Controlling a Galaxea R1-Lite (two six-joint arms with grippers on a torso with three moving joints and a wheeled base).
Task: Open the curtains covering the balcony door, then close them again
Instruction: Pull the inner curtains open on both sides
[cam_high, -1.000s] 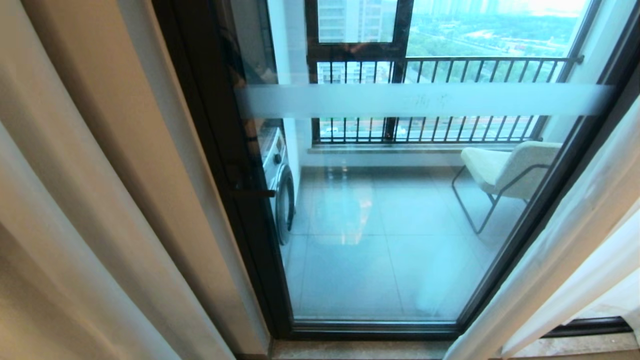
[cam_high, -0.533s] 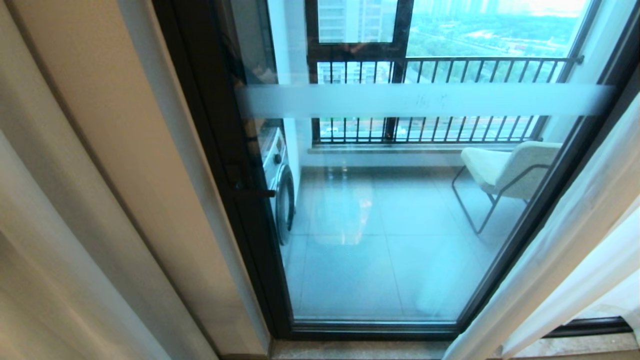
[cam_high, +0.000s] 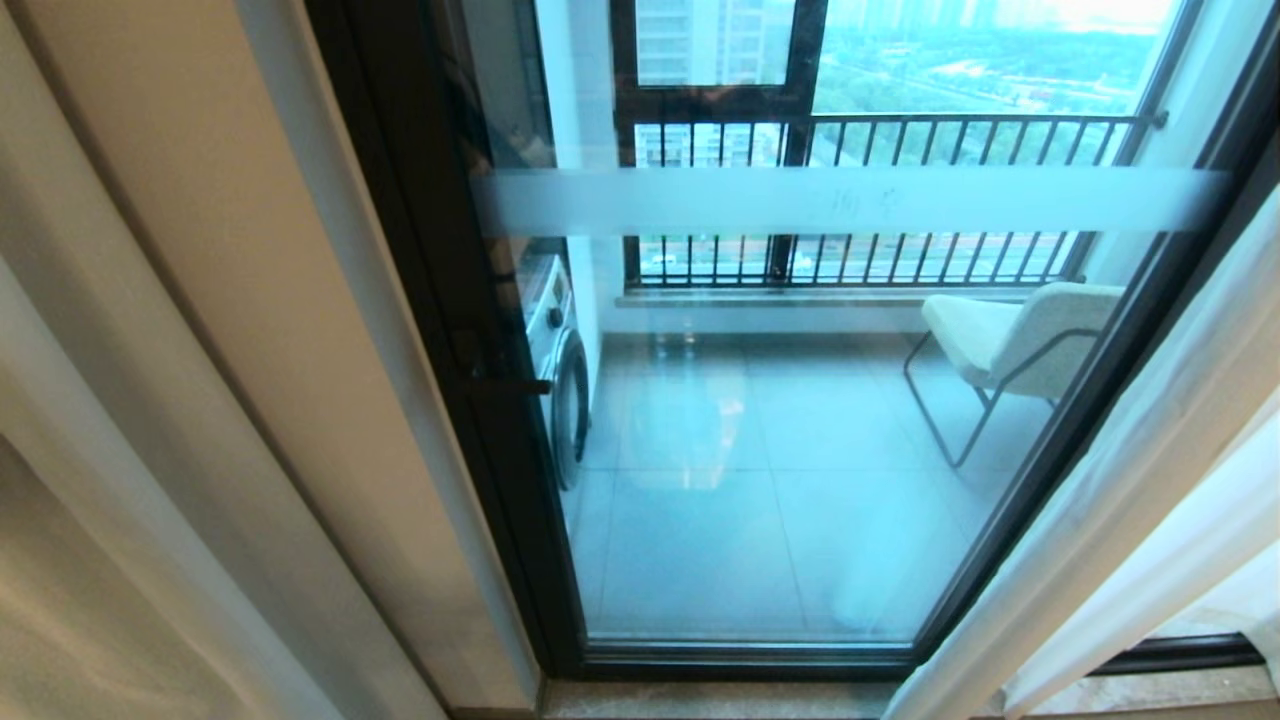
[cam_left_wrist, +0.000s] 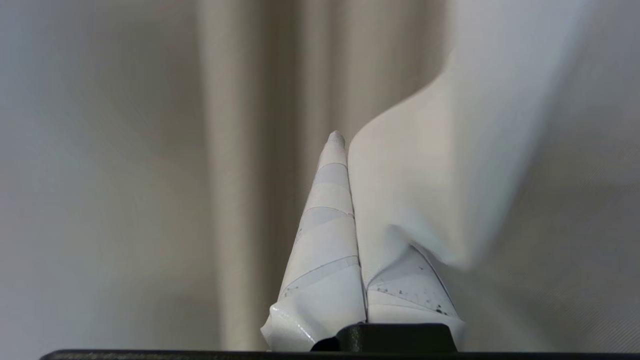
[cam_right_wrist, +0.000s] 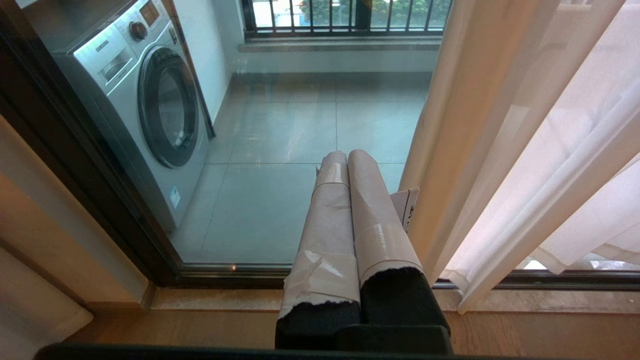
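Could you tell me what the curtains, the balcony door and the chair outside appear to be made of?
The curtains: thin sheer white fabric; light passes through the soft folds. The balcony door: clear glass that shows the balcony beyond, with a frosted band, in a dark frame, probably metal. The chair: pale padded seat, probably fabric, on thin dark legs, likely metal.

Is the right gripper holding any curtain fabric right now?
No: the right gripper is shut on nothing, pointing at the balcony door beside the curtains.

The washing machine (cam_right_wrist: 150, 115) carried a brand name on its front panel that was too small to read clearly; its blue sticker and the display were illegible.
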